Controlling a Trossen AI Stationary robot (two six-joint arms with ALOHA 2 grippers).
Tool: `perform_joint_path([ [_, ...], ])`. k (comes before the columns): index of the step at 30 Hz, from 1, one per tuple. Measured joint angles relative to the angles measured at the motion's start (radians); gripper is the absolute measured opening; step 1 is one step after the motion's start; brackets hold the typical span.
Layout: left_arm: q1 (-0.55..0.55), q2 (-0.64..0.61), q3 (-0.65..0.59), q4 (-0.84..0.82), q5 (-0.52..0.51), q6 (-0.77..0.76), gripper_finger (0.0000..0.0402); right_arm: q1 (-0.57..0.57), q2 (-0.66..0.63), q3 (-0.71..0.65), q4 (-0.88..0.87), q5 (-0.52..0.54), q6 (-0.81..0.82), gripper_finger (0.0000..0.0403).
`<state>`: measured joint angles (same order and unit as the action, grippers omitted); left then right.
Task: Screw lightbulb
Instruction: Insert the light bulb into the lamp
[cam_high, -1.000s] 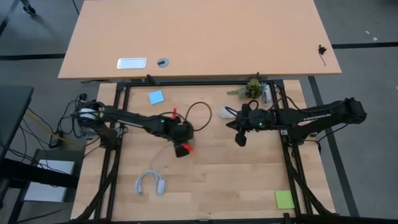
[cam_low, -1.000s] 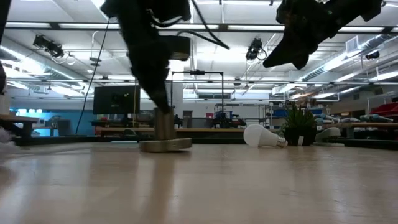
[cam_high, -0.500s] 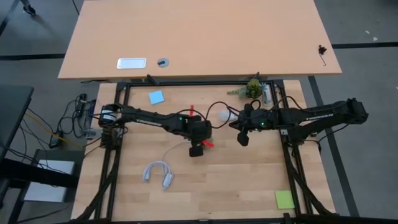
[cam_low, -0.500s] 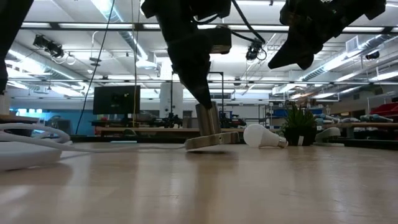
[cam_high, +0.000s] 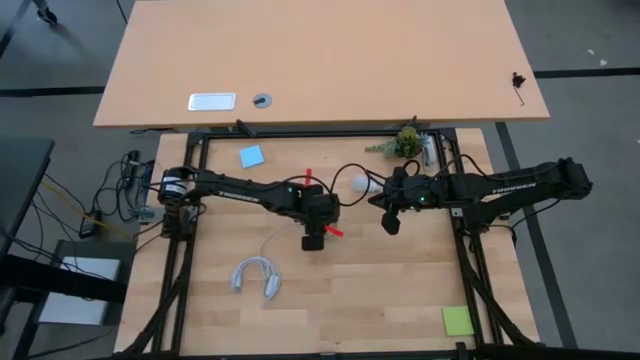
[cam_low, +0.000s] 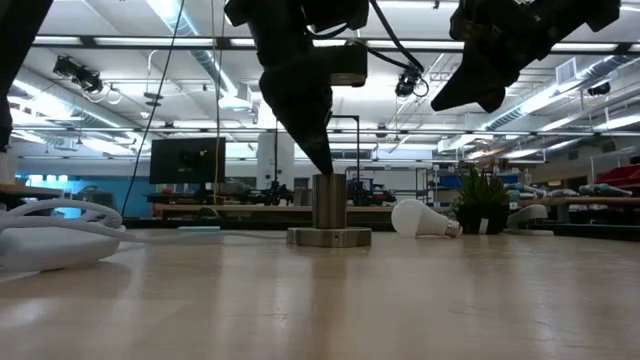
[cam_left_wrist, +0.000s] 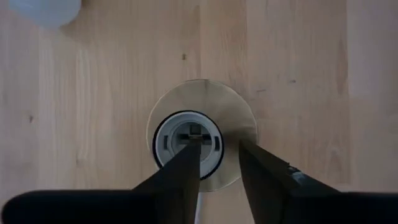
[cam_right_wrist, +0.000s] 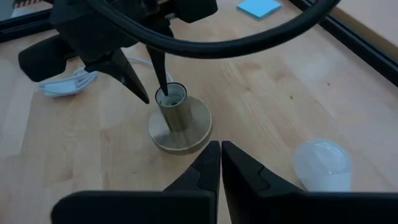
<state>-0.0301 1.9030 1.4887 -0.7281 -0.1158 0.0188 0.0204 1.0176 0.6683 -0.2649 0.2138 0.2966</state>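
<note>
The grey socket (cam_low: 328, 205) stands upright on its round disc (cam_right_wrist: 186, 134) near the table's middle. Its white cord runs to a coiled bundle (cam_high: 255, 278). My left gripper (cam_left_wrist: 219, 146) hangs over the socket, pointing steeply down and open. One finger (cam_right_wrist: 163, 87) dips into the socket's mouth, the other (cam_right_wrist: 138, 87) stands outside its wall. The white lightbulb (cam_high: 358, 183) lies on its side on the table, beyond the socket and to its right. My right gripper (cam_right_wrist: 221, 152) hovers shut above the table near the bulb (cam_right_wrist: 323, 163), holding nothing. My left gripper has the socket's upper rim (cam_left_wrist: 163, 134) between its spread fingers, which come from above. Whether either fingertip touches the rim I cannot tell. The socket stands flat on the table by itself.
A blue note (cam_high: 251, 156) lies at the far left of the work table and a green note (cam_high: 458, 320) at the near right. A small plant (cam_high: 408, 140) stands at the far edge. Black frame rails (cam_high: 470, 280) run along the table's sides.
My left gripper has carried the socket toward the table's right, dragging the cord and its bundle along. Half a second ago the socket hung tilted at the fingertips. It now stands flat on its disc.
</note>
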Motion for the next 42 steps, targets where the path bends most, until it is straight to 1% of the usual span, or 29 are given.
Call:
perform_joint_path([
  [3,-0.008,-0.006,0.007,-0.014,-0.026,0.017,0.0129,0.000,0.006,0.000,0.001,0.000,0.000,0.0034],
  [7,-0.022,-0.044,0.033,-0.013,-0.064,0.055,0.0133,0.000,0.012,0.000,-0.001,0.001,-0.019,0.0065],
  [10,-0.029,-0.097,0.018,0.052,-0.070,0.082,0.0133,-0.007,0.012,0.000,0.003,0.015,-0.033,0.0096],
  [13,-0.030,-0.169,-0.036,0.137,-0.067,0.107,0.0133,-0.024,0.012,0.000,0.005,0.033,-0.046,0.0129],
  [16,-0.029,-0.254,-0.135,0.264,-0.044,0.110,0.0133,-0.055,0.011,0.000,0.010,0.051,-0.065,0.0164],
  [21,-0.028,-0.382,-0.364,0.598,0.053,0.102,0.0133,-0.132,0.012,0.000,0.033,0.046,-0.072,0.0222],
  [25,-0.021,-0.457,-0.534,0.864,0.118,0.047,0.0133,-0.226,0.033,0.000,0.024,0.006,-0.068,0.0262],
  [29,0.002,-0.489,-0.669,1.090,0.213,-0.032,0.0133,-0.312,0.120,0.017,-0.007,-0.099,-0.063,0.0285],
  [31,0.016,-0.496,-0.723,1.204,0.263,-0.063,0.0133,-0.333,0.188,0.057,-0.034,-0.111,-0.102,0.0291],
  [34,0.039,-0.499,-0.781,1.315,0.317,-0.100,0.0133,-0.351,0.280,0.135,-0.122,-0.107,-0.216,0.0297],
  [39,0.072,-0.499,-0.843,1.378,0.352,-0.129,0.0133,-0.383,0.417,0.269,-0.252,-0.100,-0.417,0.0302],
  [42,0.076,-0.499,-0.857,1.381,0.359,-0.130,0.0133,-0.407,0.485,0.305,-0.330,-0.107,-0.491,0.0303],
])
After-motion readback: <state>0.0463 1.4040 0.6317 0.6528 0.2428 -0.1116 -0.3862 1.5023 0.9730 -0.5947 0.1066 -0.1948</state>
